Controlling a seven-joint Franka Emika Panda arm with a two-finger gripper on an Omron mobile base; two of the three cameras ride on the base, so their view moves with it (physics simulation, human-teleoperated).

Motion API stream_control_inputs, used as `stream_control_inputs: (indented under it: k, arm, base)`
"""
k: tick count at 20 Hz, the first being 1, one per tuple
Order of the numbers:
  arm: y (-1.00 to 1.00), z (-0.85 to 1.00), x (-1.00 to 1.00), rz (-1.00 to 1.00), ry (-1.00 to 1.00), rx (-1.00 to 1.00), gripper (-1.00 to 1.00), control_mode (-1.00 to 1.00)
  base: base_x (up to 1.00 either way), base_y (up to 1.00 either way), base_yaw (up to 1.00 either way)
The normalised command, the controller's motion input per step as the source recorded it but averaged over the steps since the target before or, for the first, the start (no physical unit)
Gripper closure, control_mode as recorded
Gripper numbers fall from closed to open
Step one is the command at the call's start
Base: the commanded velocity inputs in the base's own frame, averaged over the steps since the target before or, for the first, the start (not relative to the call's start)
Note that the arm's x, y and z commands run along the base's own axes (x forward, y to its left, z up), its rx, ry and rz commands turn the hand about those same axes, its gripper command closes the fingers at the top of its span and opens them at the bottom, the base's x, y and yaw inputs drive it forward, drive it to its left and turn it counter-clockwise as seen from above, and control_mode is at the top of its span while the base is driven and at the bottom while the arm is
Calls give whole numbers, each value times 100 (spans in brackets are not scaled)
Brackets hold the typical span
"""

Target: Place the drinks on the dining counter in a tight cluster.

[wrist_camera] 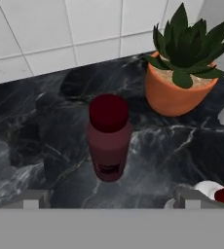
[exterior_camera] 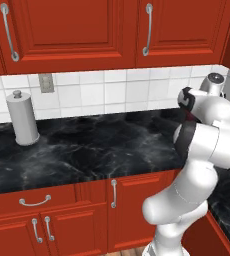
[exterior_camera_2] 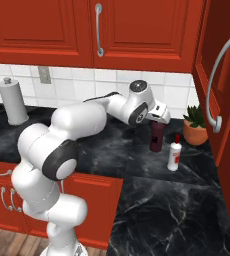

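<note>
Red cupboards hung over a white-tiled wall, and below them ran a black marbled desk [exterior_camera_2: 137,155] that turned a corner to the right. On it, near the corner, stood a maroon bottle [exterior_camera_2: 157,137], upright, with a white red-capped bottle [exterior_camera_2: 174,155] just beside it toward the front and a potted plant [exterior_camera_2: 194,127] near the wall behind them; a grey towel roll [exterior_camera: 22,117] stood well apart at the far left. Judged from this, the task had barely begun: at least three bottles still stood on the tiled-wall worktop, none was held, and no cluster could be seen anywhere, so every drink remained to be carried over to the dining desk. The hand [exterior_camera_2: 158,119] hovered directly above the maroon bottle, pointing down at it, with its jaws spread fully wide and nothing between them. In the hand view the bottle's dark cap sat between the two finger tips [wrist_camera: 32,198] and a little ahead of them, not touching either, so the bottle was lined up for a grasp but not yet enclosed. The white bottle showed at the lower right of that view, close beside the right finger tip, which could brush it on the way down.
</note>
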Motion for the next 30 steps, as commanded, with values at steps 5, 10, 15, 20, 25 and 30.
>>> stream_control_inputs:
  k: [5, 10, 15, 20, 25, 30]
  arm:
    - [-7, -5, 15, 0, 0, 0, -100, -100]
    - [-9, -5, 15, 0, 0, 0, -100, -100]
    - [-6, -6, 15, 0, 0, 0, -100, -100]
    - [-3, -7, 14, 0, 0, 0, -100, -100]
    - [-2, -11, 14, 0, 0, 0, -100, -100]
    - [-1, -9, 14, 0, 2, 0, -100, -100]
  base:
    - [0, 0, 0]
    - [0, 0, 0]
    - [0, 0, 0]
    - [0, 0, 0]
    - [0, 0, 0]
    - [0, 0, 0]
